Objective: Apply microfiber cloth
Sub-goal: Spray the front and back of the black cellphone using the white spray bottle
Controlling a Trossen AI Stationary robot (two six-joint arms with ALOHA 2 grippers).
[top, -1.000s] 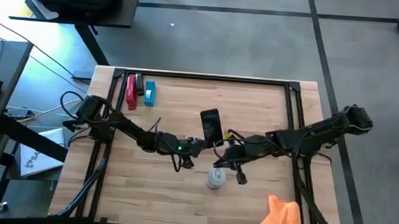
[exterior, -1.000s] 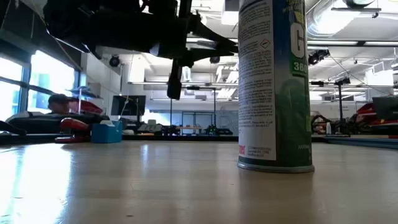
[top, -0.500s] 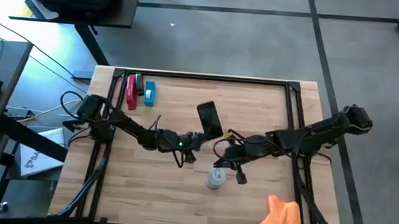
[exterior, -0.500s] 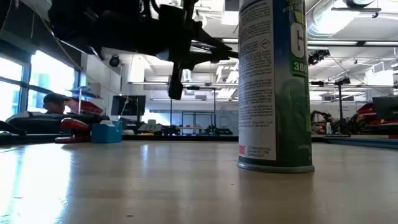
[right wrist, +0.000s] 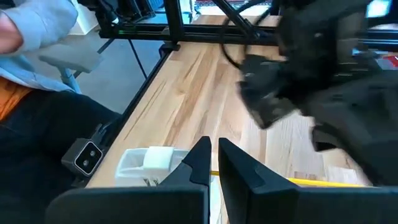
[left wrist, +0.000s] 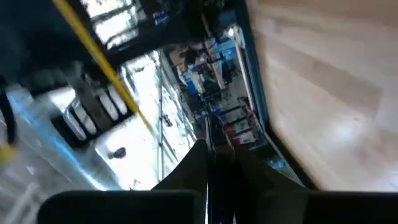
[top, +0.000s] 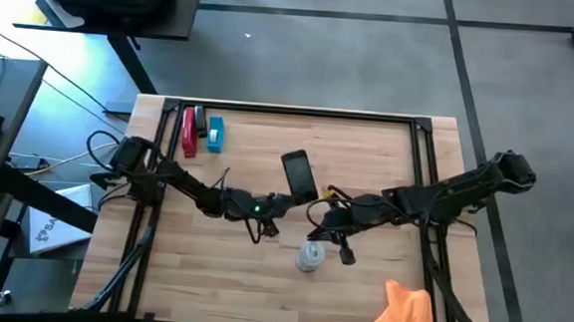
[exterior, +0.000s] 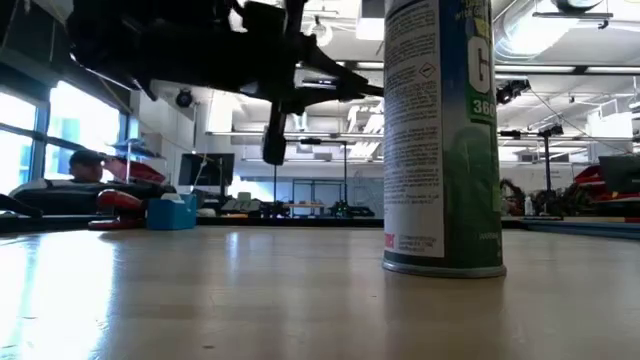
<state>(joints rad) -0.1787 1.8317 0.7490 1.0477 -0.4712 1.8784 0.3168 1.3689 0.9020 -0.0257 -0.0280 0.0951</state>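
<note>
The bright-orange microfiber cloth (top: 407, 311) lies crumpled at the table's near right corner, and no gripper touches it. My left gripper (top: 278, 202) is near the table's middle, shut on the black phone (top: 297, 173). My right gripper (top: 325, 223) hovers shut just right of it, touching nothing. It is above and slightly beyond the white-topped spray bottle (top: 308, 257), which stands upright on its base (exterior: 443, 266). The bottle's white top (right wrist: 152, 160) shows in the right wrist view. My left gripper pinches the phone's near end (top: 305, 194) between its two fingers, coming level from the table's left. In the left wrist view the phone shows edge-on (left wrist: 208, 134) between the fingers. The phone sticks out toward the far edge; in the low view nothing beneath the arm touches the table.
A red stapler (top: 189, 131) and a small blue object (top: 215, 132) lie at the far left. A black frame (top: 300, 111) runs along the table's far edge and sides. A person (right wrist: 43, 37) sits beyond the table's edge. Bare wood lies at the near left.
My left gripper has carried the phone a little toward the table's left and far edge. The phone has turned slightly in the hold and stays gripped. My right gripper, the bottle and the cloth have kept still.
</note>
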